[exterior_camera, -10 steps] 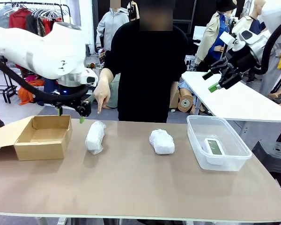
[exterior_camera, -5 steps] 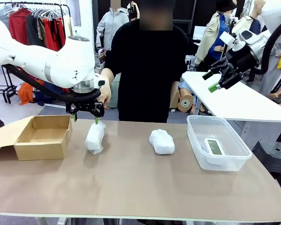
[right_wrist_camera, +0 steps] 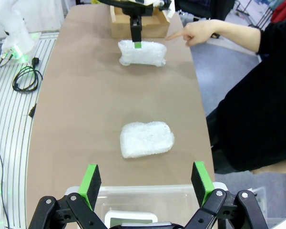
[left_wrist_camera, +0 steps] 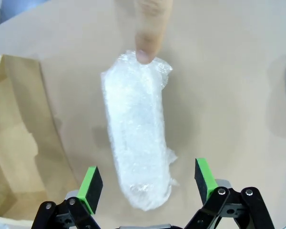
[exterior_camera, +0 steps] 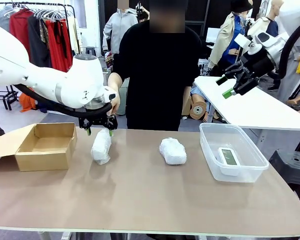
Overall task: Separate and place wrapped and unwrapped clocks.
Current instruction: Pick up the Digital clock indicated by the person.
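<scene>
Across the table [exterior_camera: 140, 200] in the front view, the left gripper [exterior_camera: 99, 130] hangs just above a wrapped bundle [exterior_camera: 101, 146] lying beside the open cardboard box [exterior_camera: 45, 147], a person's hand [exterior_camera: 113, 101] partly hidden behind its wrist. A second wrapped bundle [exterior_camera: 172, 151] lies mid-table, and the bare clock [exterior_camera: 228, 156] sits inside the clear tub [exterior_camera: 206, 145] at the right. The right gripper [exterior_camera: 226, 86] is raised well off the table, jaws apart, empty. From the left wrist, the green pads [left_wrist_camera: 91, 183] stand spread to either side of the bundle, gripping nothing, while a fingertip [left_wrist_camera: 148, 47] points at its far end. From the right wrist, that gripper's spread pads frame the second bundle, with tub and clock at the bottom edge and the person's hand pointing toward the first bundle.
</scene>
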Motion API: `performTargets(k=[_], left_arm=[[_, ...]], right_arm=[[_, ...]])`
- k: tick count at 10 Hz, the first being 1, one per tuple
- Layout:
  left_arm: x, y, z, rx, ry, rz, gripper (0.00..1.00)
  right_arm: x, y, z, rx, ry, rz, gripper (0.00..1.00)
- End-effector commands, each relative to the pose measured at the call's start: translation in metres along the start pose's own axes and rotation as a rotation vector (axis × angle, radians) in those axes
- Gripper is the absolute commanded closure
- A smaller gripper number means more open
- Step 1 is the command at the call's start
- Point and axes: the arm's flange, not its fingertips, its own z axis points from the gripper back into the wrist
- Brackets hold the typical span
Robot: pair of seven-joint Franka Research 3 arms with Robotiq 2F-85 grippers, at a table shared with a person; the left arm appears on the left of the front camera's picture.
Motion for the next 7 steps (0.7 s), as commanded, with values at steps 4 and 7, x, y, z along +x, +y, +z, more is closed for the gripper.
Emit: performTargets(k=[4,7], left_arm=[[0.006,0.001,-0.035,0.016,0.002,0.065,0.0],[0.011,0.002,-0.053,0.003,0.029,0.062,0.0]], right_arm=[[0.001,0.0,0.001,-0.001,0.0,0.002,0.0],[0.001,0.0,0.001,-0.001,0.0,0.002,0.0]])
